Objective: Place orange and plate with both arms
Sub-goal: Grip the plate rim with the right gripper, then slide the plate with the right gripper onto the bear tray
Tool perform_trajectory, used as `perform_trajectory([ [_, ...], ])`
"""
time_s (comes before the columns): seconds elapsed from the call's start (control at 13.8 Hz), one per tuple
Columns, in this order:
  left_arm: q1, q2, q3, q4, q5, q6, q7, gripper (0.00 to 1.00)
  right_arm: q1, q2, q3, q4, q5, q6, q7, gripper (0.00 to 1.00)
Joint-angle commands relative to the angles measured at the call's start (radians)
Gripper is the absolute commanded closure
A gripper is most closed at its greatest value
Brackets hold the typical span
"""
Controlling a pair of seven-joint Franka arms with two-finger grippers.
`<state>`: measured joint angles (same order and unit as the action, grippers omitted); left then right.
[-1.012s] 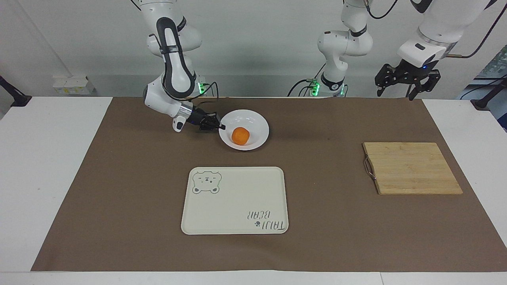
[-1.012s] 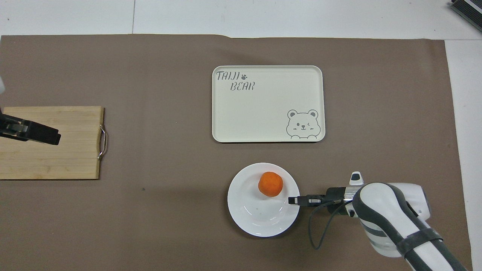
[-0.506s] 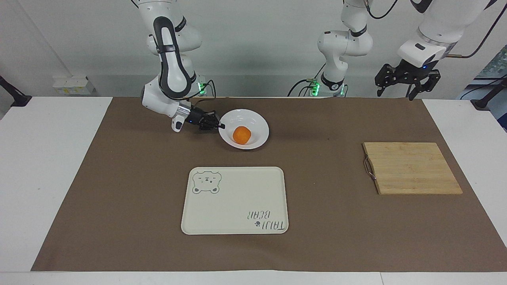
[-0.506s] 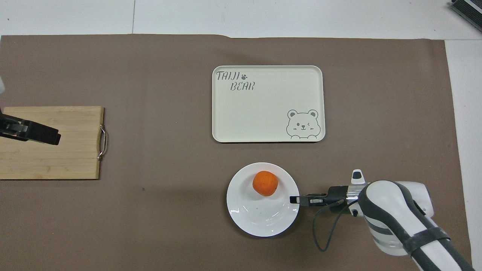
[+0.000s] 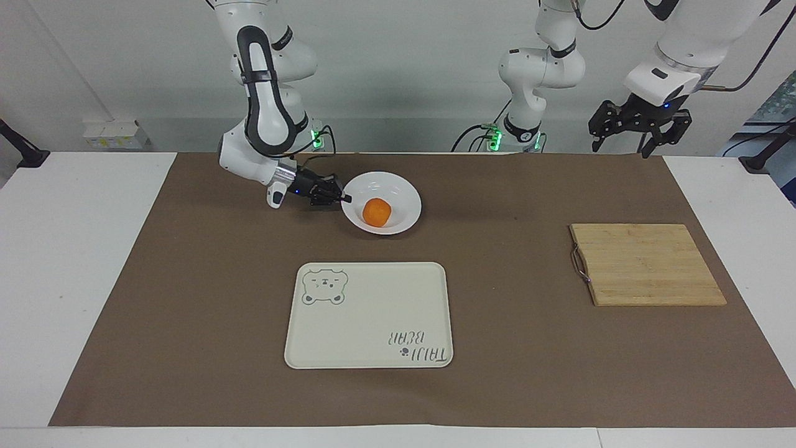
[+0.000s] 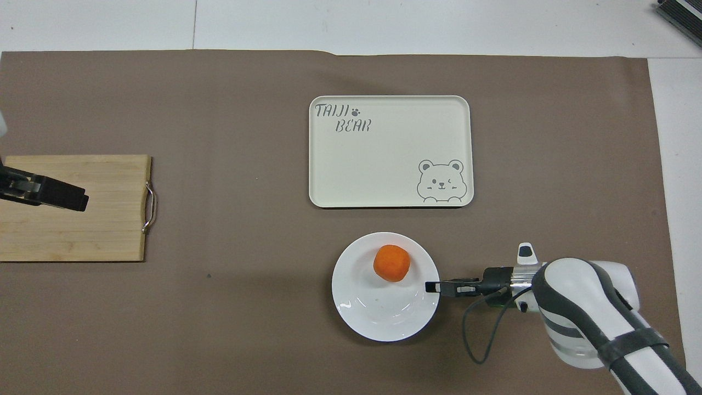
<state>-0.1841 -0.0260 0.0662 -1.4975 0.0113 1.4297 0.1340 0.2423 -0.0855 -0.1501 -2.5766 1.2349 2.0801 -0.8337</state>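
Our right claw (image 5: pixel 344 198) is pinched shut on the rim of the round glossy white plate (image 5: pixel 404 190), which sits nearer the robots than the cream bear-print tray (image 5: pixel 373 311) and carries the small round bright-orange fruit (image 5: pixel 376 212). We judge the plate stiff, slippery and breakable, and the fruit liable to roll, so we should keep it level. Our left claw (image 5: pixel 640 124) waits spread wide above the cutting board.

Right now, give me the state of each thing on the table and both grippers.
plate: just off the mat, rim pinched by the right gripper
orange: resting in the plate
tray: empty
cutting board: bare
right gripper: shut on the plate's rim
left gripper: open, waiting, raised
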Motion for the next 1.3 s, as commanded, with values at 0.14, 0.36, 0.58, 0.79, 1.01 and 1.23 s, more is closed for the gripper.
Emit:
perform_trajectory([
  [0.14, 0.006, 0.001, -0.003, 0.013, 0.016, -0.008, 0.004, 0.0, -0.104, -0.039, -0.003, 0.082, -0.116, -0.132, 0.051, 1.0],
  [0.36, 0.006, 0.001, -0.003, 0.013, 0.016, -0.008, 0.004, 0.0, -0.187, -0.028, -0.003, 0.189, -0.207, -0.254, 0.117, 1.0],
  [0.58, 0.006, 0.001, -0.003, 0.013, 0.016, -0.008, 0.004, 0.0, -0.253, 0.002, -0.003, 0.304, -0.278, -0.363, 0.176, 1.0],
  [0.79, 0.006, 0.001, -0.003, 0.013, 0.016, -0.008, 0.004, 0.0, -0.32, 0.07, -0.003, 0.429, -0.291, -0.48, 0.183, 1.0],
  [1.01, 0.006, 0.001, -0.003, 0.013, 0.016, -0.008, 0.004, 0.0, -0.365, 0.142, -0.003, 0.567, -0.298, -0.586, 0.25, 1.0],
  [1.23, 0.006, 0.001, -0.003, 0.013, 0.016, -0.008, 0.004, 0.0, -0.367, 0.205, -0.002, 0.673, -0.296, -0.618, 0.363, 1.0],
])
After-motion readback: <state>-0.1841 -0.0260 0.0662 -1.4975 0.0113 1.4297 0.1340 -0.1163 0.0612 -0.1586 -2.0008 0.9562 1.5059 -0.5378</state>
